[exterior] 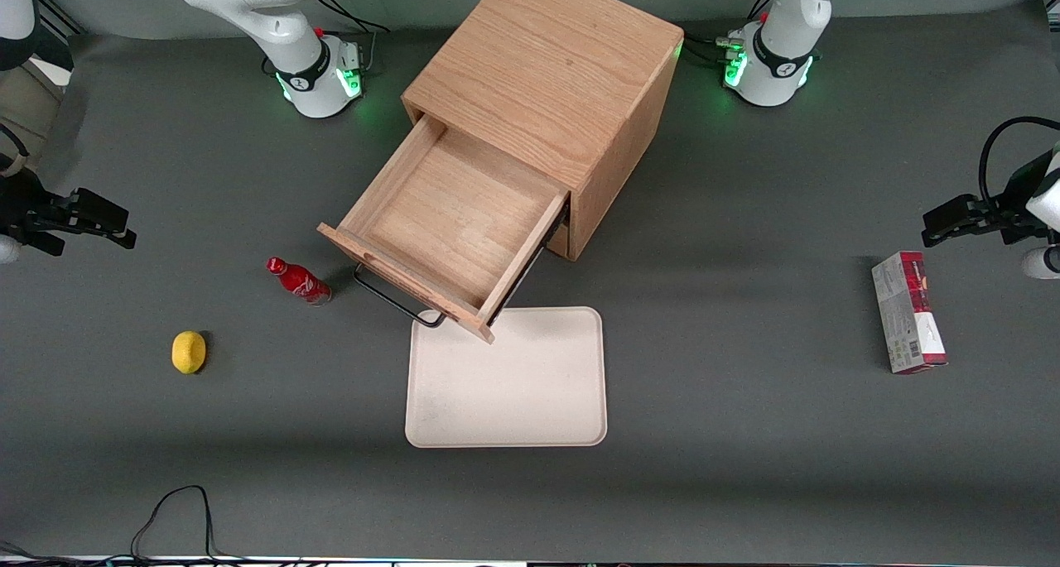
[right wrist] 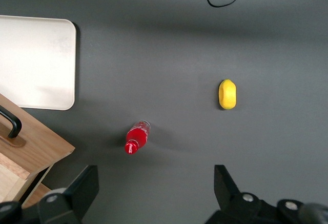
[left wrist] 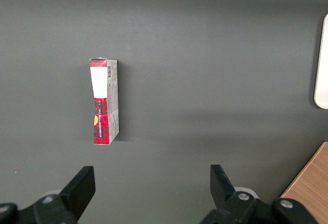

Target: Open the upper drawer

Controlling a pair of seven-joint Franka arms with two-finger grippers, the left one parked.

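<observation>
A dark grey mat [exterior: 745, 434] covered the whole table, and one light oak cabinet [exterior: 546, 70] stood on it midway between the two arm bases. Its upper drawer [exterior: 447, 219] was pulled far out, the shallow wooden tray bare inside, and the single thin dark bar handle [exterior: 397, 298] on its front hung over the nearest edge of one cream tray [exterior: 507, 378]. The lower drawer could barely be seen beneath it.

The gripper [exterior: 112, 228] hung at the working arm's end of the table, well apart from the drawer and touching nothing. Its two black fingers [right wrist: 77, 190] were spread wide in the right wrist view, with only bare mat between them. From the gripper toward the cabinet stood one small red bottle [exterior: 298, 280] with a red cap, upright, close to the handle's end but not touching it. One yellow lemon [exterior: 189, 352] lay nearer to the front camera than the gripper and the bottle, alone on the mat. The right wrist view showed the same bottle [right wrist: 136, 137] and lemon [right wrist: 227, 94] below the claw, with a corner of the drawer front and the tray's edge beside them.

Toward the parked arm's end lay one red and white carton [exterior: 908, 312], well apart from everything else. One black cable [exterior: 174, 509] looped onto the mat at the edge nearest the front camera.
</observation>
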